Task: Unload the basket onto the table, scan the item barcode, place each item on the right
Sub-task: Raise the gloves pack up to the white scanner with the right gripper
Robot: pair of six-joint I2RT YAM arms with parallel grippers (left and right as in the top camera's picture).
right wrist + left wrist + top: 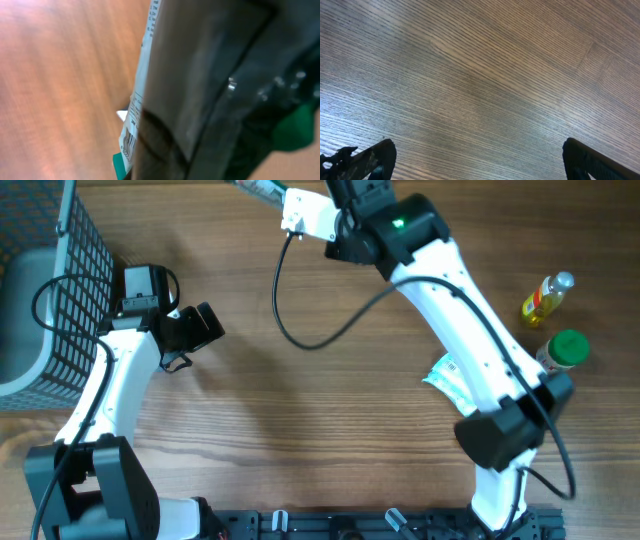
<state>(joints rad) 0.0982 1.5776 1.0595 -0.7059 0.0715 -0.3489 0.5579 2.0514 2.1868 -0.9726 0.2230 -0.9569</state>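
Note:
My right gripper (287,197) reaches to the table's far edge, top centre, and is shut on the item (258,188), which pokes out to the upper left and is cut off by the frame. In the right wrist view a dark, blurred mass fills the middle, so the fingers cannot be made out. Beside that mass shows the item's white label with a barcode (131,141) and a green corner. My left gripper (205,326) hovers over bare wood at the left, wide open with nothing between its fingertips (376,158).
A grey plastic basket (75,260) stands at the far left. A white packet (446,376) with a barcode lies partly under the right arm. At the right stand a yellow bottle (546,299) and a green-capped jar (566,350).

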